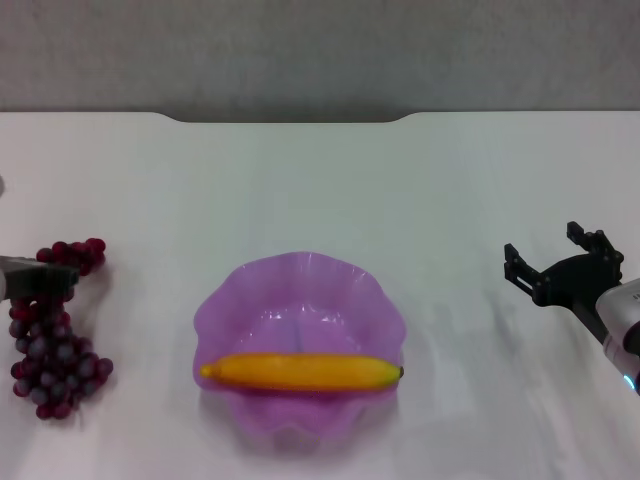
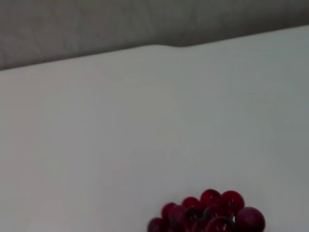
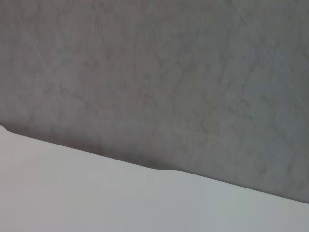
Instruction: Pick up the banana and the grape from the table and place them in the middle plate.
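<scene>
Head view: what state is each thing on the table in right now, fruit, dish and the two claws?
banana: lying across the purple dish, inside it.
grape bunch: held by the left gripper, left of the dish, not in it.
purple dish: upright, holding only the banana.
left gripper: at the grape bunch's upper part.
right gripper: open, empty, over the table to the dish's right.
</scene>
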Motion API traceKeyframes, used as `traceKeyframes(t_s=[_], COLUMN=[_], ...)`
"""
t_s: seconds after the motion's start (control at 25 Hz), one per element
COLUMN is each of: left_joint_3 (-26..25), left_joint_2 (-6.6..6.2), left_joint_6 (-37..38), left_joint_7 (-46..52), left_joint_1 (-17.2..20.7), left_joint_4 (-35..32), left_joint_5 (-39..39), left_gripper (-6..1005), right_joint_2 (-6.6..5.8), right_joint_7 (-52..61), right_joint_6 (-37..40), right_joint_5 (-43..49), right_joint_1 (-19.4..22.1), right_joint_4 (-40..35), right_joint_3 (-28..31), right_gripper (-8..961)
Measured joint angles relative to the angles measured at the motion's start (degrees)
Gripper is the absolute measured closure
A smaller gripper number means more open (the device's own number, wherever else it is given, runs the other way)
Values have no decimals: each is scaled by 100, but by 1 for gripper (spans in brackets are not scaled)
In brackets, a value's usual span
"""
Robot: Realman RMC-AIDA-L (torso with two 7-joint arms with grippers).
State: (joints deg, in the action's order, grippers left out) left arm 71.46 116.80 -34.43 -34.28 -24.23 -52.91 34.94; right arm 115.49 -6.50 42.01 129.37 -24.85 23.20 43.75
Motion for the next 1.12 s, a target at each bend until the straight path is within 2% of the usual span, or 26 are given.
traceKeyframes(t_s=[0.36, 0.68, 0.88, 1.12], left_joint_3=[8, -1, -90, -449], left_joint_2=[-1, -19, -38, -45], left_joint_6=[-320, -444, -980, -1987], left_joint_7=[-15, -169, -276, -437], left_joint_1=[634, 1071, 1184, 1195], left_joint_4=[-1131, -1857, -2312, -3059], left_joint_5=[416, 920, 1109, 1305], left_gripper=[667, 674, 677, 678], right_joint_2=[0, 0, 0, 0], right_joint_7=[0, 0, 0, 0], right_joint_6=[-8, -9, -6, -4], right_joint_5=[0, 0, 0, 0], right_joint_1=[17, 20, 26, 12], right_joint_4=[-9, -14, -17, -17], right_joint_3=[-7, -7, -7, -7], right_gripper=[47, 47, 47, 47])
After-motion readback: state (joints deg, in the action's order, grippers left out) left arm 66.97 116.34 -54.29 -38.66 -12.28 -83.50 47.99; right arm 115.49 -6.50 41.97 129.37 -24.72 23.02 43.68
